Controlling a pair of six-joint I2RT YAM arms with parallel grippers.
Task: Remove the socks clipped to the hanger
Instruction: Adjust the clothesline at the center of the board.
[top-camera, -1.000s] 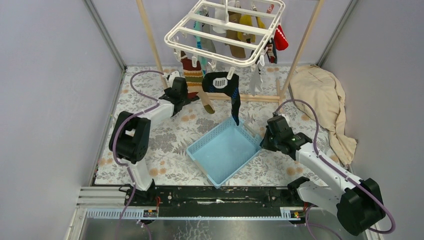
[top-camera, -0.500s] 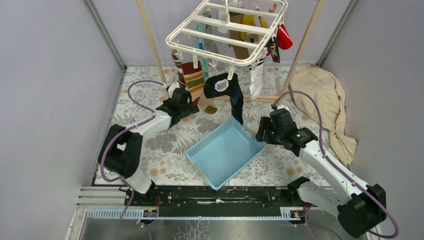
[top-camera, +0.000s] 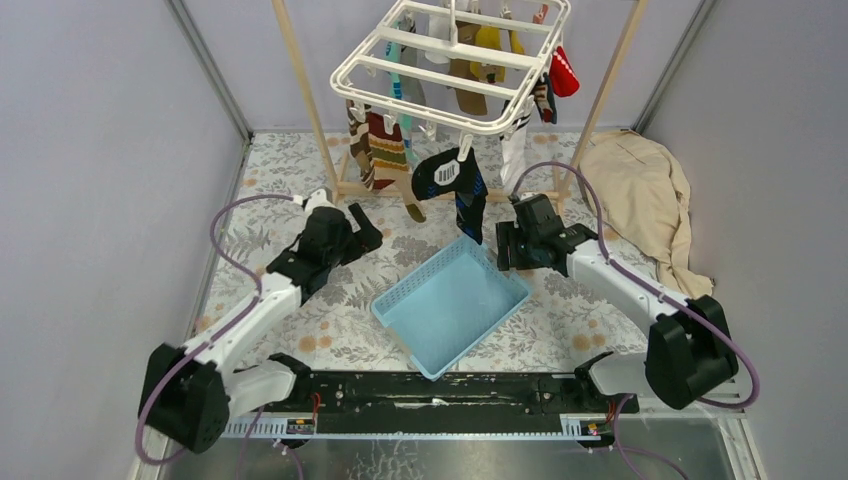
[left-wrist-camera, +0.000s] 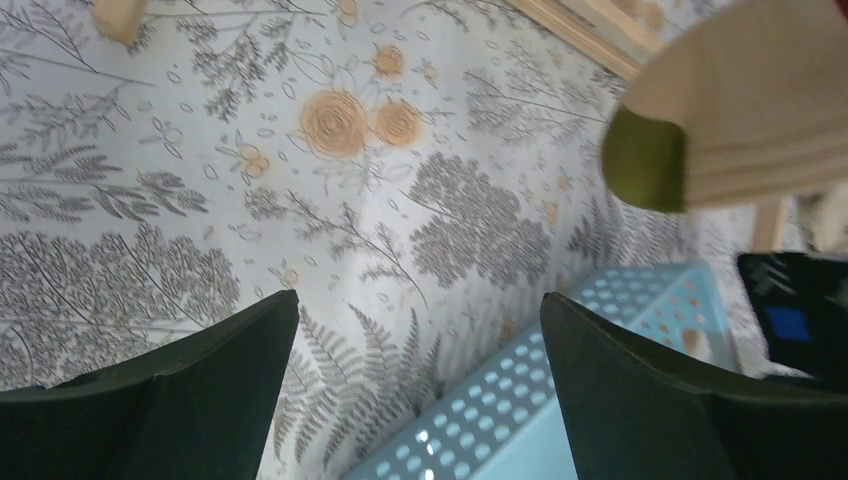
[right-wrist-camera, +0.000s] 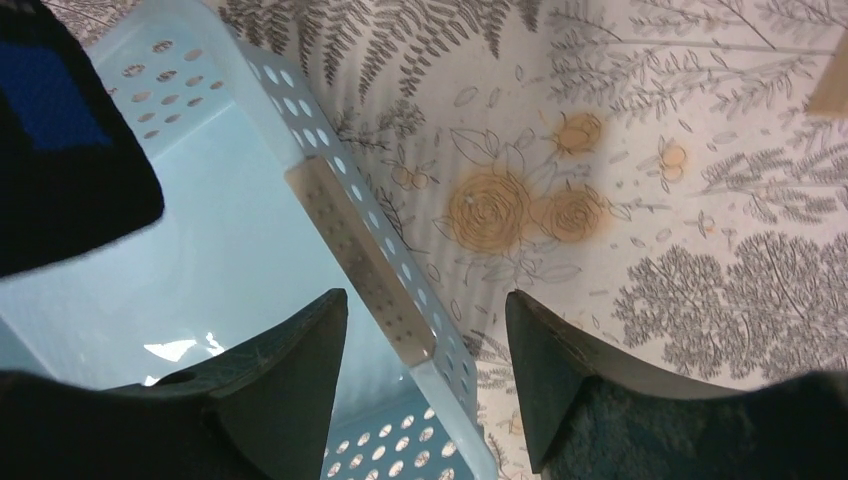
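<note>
The right fingers, just parted and empty, are being carried toward the black sock dangling over the basket. The left fingers, spread wide and empty, are being withdrawn. The socks are still being held on the hanger above the far edge of the table; none freed.

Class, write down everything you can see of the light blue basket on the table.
The basket is light blue plastic and rectangular, with rows of small holes through its walls, a glossy floor and tan strips on its two short rims. It is empty and sits flat on the floral tablecloth, turned diagonally. The open right claw hangs over one short rim, not gripping it.
</note>
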